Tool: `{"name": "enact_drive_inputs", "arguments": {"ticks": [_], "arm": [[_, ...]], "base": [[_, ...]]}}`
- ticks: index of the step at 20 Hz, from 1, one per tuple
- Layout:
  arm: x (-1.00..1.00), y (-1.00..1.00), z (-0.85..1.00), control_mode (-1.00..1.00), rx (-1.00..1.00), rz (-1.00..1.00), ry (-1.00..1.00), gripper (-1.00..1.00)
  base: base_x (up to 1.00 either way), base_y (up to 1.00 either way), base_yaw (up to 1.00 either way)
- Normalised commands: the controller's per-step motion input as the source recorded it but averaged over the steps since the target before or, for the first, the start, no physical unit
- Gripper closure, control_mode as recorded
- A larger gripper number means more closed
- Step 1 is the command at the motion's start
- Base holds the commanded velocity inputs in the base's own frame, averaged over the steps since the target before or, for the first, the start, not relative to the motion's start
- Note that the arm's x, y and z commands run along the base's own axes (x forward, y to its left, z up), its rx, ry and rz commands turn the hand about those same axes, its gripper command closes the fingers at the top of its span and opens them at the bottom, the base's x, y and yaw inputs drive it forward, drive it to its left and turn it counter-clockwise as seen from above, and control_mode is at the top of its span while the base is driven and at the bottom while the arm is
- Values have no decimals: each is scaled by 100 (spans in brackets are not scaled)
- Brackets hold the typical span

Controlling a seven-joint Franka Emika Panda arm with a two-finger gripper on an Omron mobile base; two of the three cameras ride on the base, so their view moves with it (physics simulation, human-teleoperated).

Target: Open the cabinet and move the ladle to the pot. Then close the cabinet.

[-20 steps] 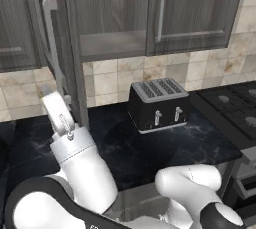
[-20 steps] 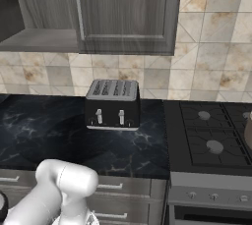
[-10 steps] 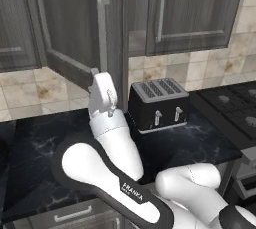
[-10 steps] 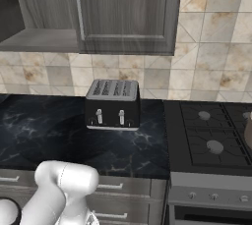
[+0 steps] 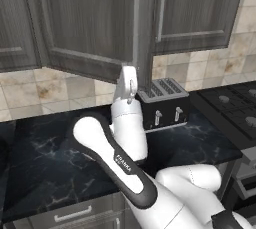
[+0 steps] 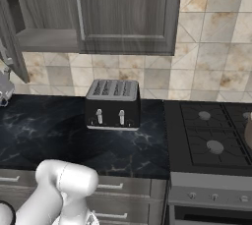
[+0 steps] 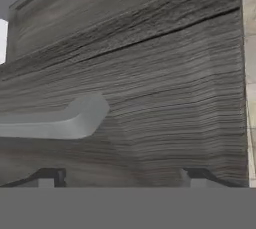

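Cabinet (image 5: 100, 23) up on the wall, dark grey-brown wood grain, left door swung partway out toward the room – its long silver bar handle (image 5: 137, 28) stands vertical just above the end effector (image 5: 128, 85). Right door (image 5: 200, 10) shut flat, its own handle beside the middle seam. From the right base view the open side shows a pale grey shelf (image 6: 47, 40) inside, and the closed door (image 6: 125, 13) next to it. End effector is raised at the lower edge of the open door, just under the handle's bottom end; in the hand view the two dark fingertips (image 7: 47, 177) sit wide apart against the door face, with the handle (image 7: 60, 120) lying across the picture above the left one and nothing between them – so released, not gripping anything. Whether the tips touch the wood I cannot tell. Black toaster (image 5: 162, 105) with four slots sits on the dark marbled surface (image 5: 45, 158) right behind the arm, against the tan tiled wall; same toaster (image 6: 113, 103) sits mid-surface in the right view. Gas stove (image 6: 211, 130) with dark burners to the toaster's right. Low drawer fronts (image 6: 118, 187) with horizontal handles under the surface edge. Ladle and pot – cannot make either out from here.
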Motion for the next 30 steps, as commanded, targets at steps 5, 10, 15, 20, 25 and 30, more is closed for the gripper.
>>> {"name": "enact_drive_inputs", "arguments": {"ticks": [5,10,15,20,25,30], "arm": [[12,0,-1,-100,29,-63,12,-100],[43,0,25,-100,16,-53,10,-100],[72,0,45,-100,13,-40,20,-100],[83,0,14,-100,9,-30,34,-100],[93,0,0,-100,6,-18,44,-100],[99,1,0,-100,1,-11,45,-100]], "base": [[0,0,0],[0,0,0],[0,0,0],[0,0,0],[0,0,0],[0,0,0]]}}
